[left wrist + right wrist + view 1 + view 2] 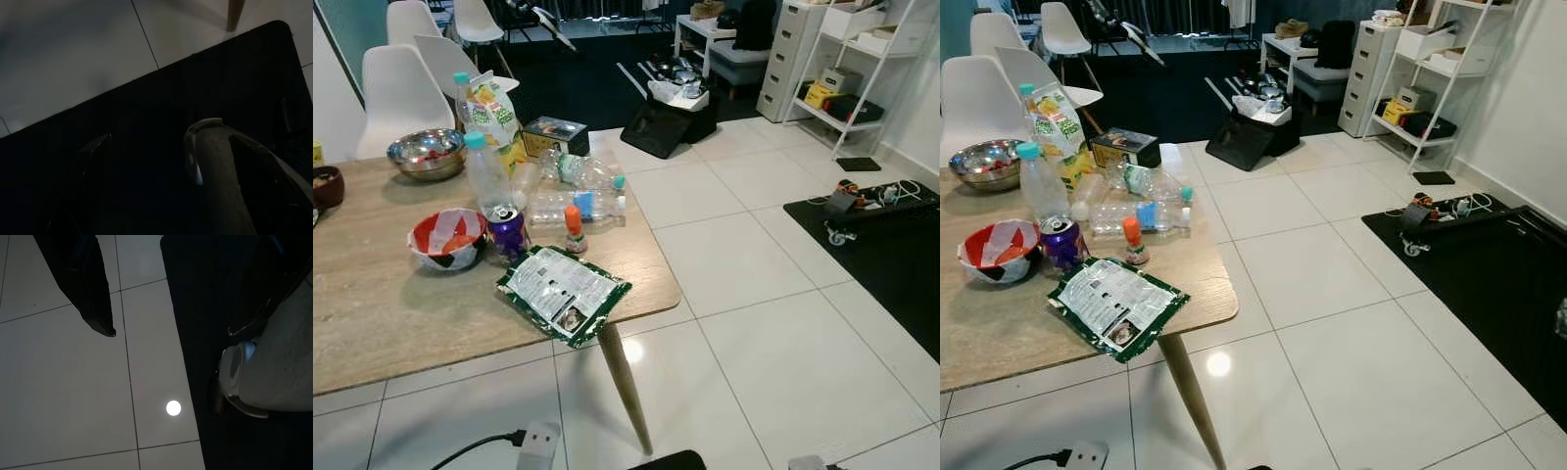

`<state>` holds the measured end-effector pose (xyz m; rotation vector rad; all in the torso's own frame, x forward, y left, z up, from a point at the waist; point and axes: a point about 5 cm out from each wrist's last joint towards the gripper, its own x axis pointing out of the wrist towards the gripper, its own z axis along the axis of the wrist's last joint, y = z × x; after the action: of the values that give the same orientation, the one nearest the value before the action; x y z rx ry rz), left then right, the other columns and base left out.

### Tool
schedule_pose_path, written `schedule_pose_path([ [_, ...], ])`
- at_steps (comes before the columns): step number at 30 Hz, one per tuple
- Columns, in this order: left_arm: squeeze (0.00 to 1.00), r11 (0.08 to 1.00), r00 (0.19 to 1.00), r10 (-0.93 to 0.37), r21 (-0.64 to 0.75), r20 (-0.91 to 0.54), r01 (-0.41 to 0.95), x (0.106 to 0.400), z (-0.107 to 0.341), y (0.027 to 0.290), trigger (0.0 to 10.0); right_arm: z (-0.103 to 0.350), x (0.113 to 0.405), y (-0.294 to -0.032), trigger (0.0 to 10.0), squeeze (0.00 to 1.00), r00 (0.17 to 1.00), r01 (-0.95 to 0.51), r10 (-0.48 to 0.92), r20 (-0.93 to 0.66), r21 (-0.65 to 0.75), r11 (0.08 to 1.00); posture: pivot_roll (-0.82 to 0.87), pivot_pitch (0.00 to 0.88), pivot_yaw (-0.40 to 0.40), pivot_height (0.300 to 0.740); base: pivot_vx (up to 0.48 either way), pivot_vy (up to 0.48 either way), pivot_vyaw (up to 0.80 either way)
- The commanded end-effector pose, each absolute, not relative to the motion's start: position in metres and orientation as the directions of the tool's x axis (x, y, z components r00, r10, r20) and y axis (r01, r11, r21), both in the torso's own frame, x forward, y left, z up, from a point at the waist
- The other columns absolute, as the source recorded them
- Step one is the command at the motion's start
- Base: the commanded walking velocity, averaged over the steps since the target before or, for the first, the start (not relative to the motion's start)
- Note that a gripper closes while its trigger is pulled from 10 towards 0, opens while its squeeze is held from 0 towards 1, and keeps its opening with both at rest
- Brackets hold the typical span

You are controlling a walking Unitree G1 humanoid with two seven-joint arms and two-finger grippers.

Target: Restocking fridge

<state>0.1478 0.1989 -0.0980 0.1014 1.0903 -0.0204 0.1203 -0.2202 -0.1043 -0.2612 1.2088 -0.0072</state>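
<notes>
Nearest the table edge lies a green packet. Behind it stand a purple can, a small orange-capped bottle and a red-and-white bowl, then water bottles. Both arms hang idle; left gripper fingers apart, right gripper indeterminable.

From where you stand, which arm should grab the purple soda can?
Probably the left. The purple soda can stands on the wooden table, on the robot's left side. Both arms hang idle over the floor, so neither is close.
</notes>
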Motion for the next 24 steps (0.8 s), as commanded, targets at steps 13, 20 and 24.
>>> schedule_pose_path([
  [13, 0.00, 0.950, 0.421, 0.303, 0.236, -0.855, -0.204, 0.137, -0.091, 0.250, 10.0, -0.105, 0.119, -0.221, 10.0, 0.00, 0.354, -0.150, -0.139, -0.925, -0.203, 0.968, 0.07, 0.000, -0.013, 0.740, 0.000, 0.000, 0.00],
  [20, 0.00, 0.817, 0.351, 0.523, 0.341, -0.777, -0.464, 0.130, -0.077, 0.294, 10.0, -0.105, 0.118, -0.222, 10.0, 0.00, 0.354, -0.151, -0.139, -0.925, -0.203, 0.967, 0.08, 0.000, -0.012, 0.740, 0.000, 0.000, 0.00],
  [24, 0.00, 0.653, 0.272, 0.644, 0.329, -0.715, -0.682, 0.127, -0.064, 0.322, 10.0, -0.105, 0.117, -0.223, 10.0, 0.00, 0.352, -0.155, -0.140, -0.926, -0.204, 0.967, 0.08, 0.000, -0.014, 0.740, 0.000, 0.000, 0.00],
])
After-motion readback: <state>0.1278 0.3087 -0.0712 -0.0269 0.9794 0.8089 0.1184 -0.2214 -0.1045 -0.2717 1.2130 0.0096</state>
